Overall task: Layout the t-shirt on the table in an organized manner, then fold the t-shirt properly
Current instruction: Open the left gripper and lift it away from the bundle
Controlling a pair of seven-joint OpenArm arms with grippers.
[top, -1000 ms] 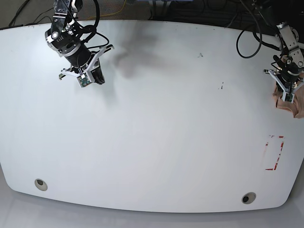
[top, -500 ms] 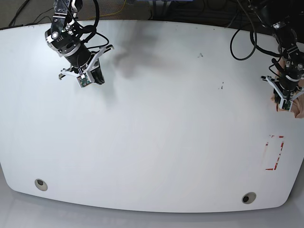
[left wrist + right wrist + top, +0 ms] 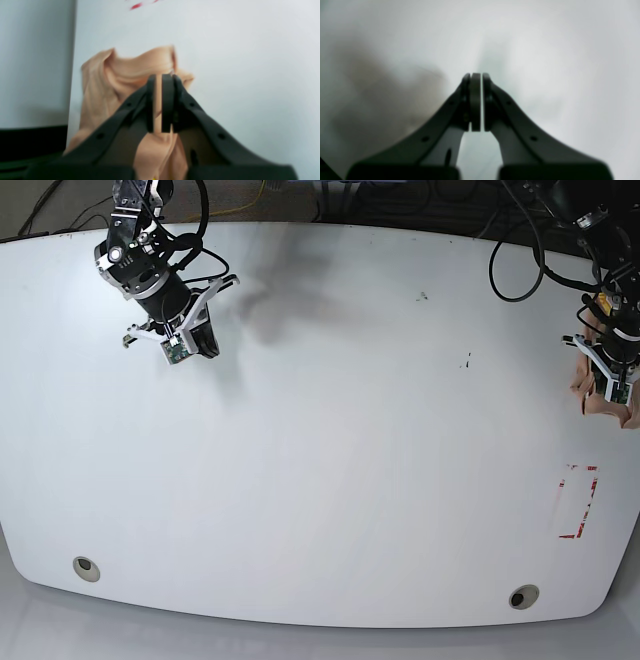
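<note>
At far right bench (image 3: 330,430) edge, left end effector (image 3: 161,105) is clenched and empty above bunched t-shirt (image 3: 125,72), right end effector (image 3: 476,102) is idling clenched and empty far left; fetching step, likely calling for dragging cloth toward centre.

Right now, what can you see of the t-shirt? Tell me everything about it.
The t-shirt is peach-pink soft cloth, bunched in loose folds rather than spread flat. It sits at the edge of the white table, partly hanging over the side. In the base view only a small crumpled part shows, at the far right. The left gripper is shut above it, with no cloth pinched between its dark fingers. A speck of yellow shows low down; no print is readable.
</note>
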